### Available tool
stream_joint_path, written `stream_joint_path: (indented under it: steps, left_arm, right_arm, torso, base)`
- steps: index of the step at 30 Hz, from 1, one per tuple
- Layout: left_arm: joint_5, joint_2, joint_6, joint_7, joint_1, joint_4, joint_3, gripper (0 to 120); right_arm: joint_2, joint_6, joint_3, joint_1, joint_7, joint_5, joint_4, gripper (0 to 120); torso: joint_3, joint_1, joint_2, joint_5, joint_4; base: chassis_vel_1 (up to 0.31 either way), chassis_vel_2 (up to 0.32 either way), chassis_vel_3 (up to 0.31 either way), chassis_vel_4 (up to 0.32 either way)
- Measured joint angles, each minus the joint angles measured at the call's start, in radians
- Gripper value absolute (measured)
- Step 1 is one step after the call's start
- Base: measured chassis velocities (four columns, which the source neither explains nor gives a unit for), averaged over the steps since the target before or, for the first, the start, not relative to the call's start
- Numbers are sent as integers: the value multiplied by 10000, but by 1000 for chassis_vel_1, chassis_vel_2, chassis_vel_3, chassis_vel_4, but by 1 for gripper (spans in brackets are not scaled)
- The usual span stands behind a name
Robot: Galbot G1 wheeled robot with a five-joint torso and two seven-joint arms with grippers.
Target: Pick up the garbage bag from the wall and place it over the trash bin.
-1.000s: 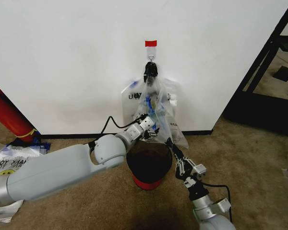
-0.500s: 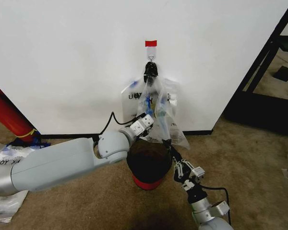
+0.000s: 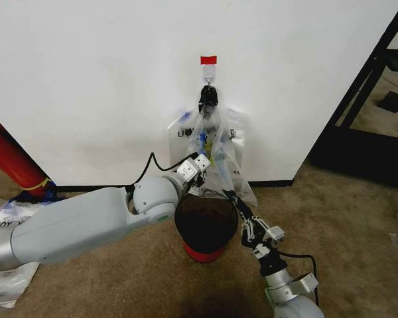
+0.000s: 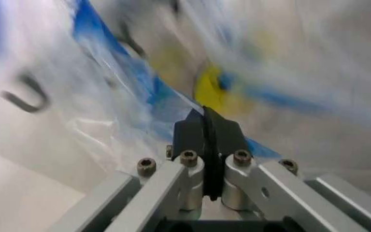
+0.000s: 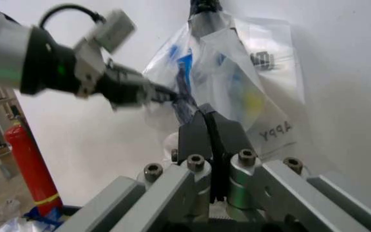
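I see the thin, clear, crinkly garbage bag (image 3: 220,154) with blue strips hanging under a black clip on the plain white wall (image 3: 106,79), at twelve o'clock above the round black wire-mesh trash bin (image 3: 206,225). My left gripper (image 3: 200,173) has its jaws together, pinching the bag's lower film. My right gripper (image 3: 229,196), jaws pressed together and pinching the bag's film, sits at the bin's two o'clock rim, below the bag.

"APPY" upside down on garbage bag (image 5: 272,130); "U" partly legible beside it.
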Motion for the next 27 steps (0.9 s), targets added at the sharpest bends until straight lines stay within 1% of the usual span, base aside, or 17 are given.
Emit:
stream_joint_path:
  steps: [3, 4, 5, 7, 9, 11, 13, 14, 17, 18, 20, 21, 22, 23, 25, 26, 27]
  left_arm:
    - [-292, 146, -975, -137, 560, -314, -936, 0]
    - [-292, 146, -975, -137, 560, -314, -936, 0]
    - [-301, 230, -1383, -136, 800, -439, -1232, 0]
    - [-237, 618, -2369, -23, 1700, -963, -2056, 0]
    - [85, 876, -2995, 57, 2466, -1357, -2487, 0]
    - [250, 949, -3159, 99, 2743, -1490, -2621, 0]
    - [766, 1054, -3560, 237, 3601, -1819, -3023, 0]
    - [845, 1053, -3622, 262, 3739, -1859, -3103, 0]
    - [1237, 848, -4152, 387, 4863, -2142, -3931, 0]
    - [1333, 709, -4381, 419, 5397, -2314, -4386, 0]
    - [1393, 641, -4486, 443, 5653, -2400, -4611, 0]
    - [1630, 447, -4820, 583, 6354, -2632, -5186, 0]
    - [1706, 394, -4905, 634, 6536, -2700, -5322, 0]
    - [1898, 293, -5060, 771, 6942, -2892, -5607, 0]
    - [2048, 235, -5135, 858, 7187, -3042, -5753, 0]
    - [2048, 235, -5135, 858, 7187, -3042, -5753, 0]
    - [2160, 203, -5164, 907, 7319, -3119, -5820, 0]
  right_arm:
    - [8, 10, 62, 39, 63, 132, -31, 0]
    - [8, 10, 62, 39, 63, 132, -31, 0]
    - [18, 11, 74, 55, 93, 201, -42, 0]
    - [88, -32, 72, 114, 329, 489, -60, 0]
    - [168, -92, 40, 168, 536, 668, -74, 0]
    - [207, -119, 24, 202, 660, 708, -82, 0]
    - [274, -157, -15, 261, 999, 731, -87, 0]
    - [286, -163, -18, 263, 1062, 731, -85, 0]
    - [391, -249, -30, 222, 1490, 735, 26, 0]
    - [413, -280, -28, 180, 1592, 736, 84, 0]
    - [419, -291, -22, 139, 1627, 734, 116, 0]
    - [416, -307, -5, 3, 1682, 676, 187, 0]
    - [405, -307, 6, -53, 1704, 615, 206, 2]
    - [371, -295, 30, -185, 1758, 452, 241, 8]
    - [328, -265, 56, -314, 1798, 313, 277, 14]
    - [328, -265, 56, -314, 1798, 313, 277, 14]
    - [293, -232, 80, -434, 1835, 210, 347, 19]
  torso:
    - [0, 0, 0, 0, 0]
    - [0, 0, 0, 0, 0]
    - [0, 0, 0, 0, -1]
    - [-1, 0, 0, 0, 4]
    - [-1, 0, 0, -3, 6]
    - [-1, 0, 0, -3, 5]
    - [-1, 0, 0, 0, 7]
    - [-1, 0, 0, -1, 6]
    - [-1, 0, 0, 0, -1]
    - [-1, 0, 0, -2, -1]
    - [-1, 0, 0, -1, 0]
    - [-1, 0, 1, 0, 3]
    - [-1, 0, 0, -1, 4]
    - [-1, 0, 0, -2, 4]
    - [-2, -1, 1, 1, 4]
    - [-2, -1, 1, 1, 4]
    - [-2, 0, 1, 3, 4]
  base:
    - [0, 0, 0, 0]
    - [0, 0, 0, 0]
    - [0, 0, 0, 0]
    - [0, 0, 0, 0]
    - [0, 0, 0, 0]
    - [0, 0, 0, 0]
    - [0, 0, 0, 0]
    - [0, 0, 0, 0]
    - [0, 0, 0, 0]
    - [0, 0, 0, 0]
    - [0, 0, 0, 0]
    - [0, 0, 0, 0]
    - [0, 0, 0, 0]
    - [0, 0, 0, 0]
    - [0, 0, 0, 0]
    - [0, 0, 0, 0]
    - [0, 0, 0, 0]
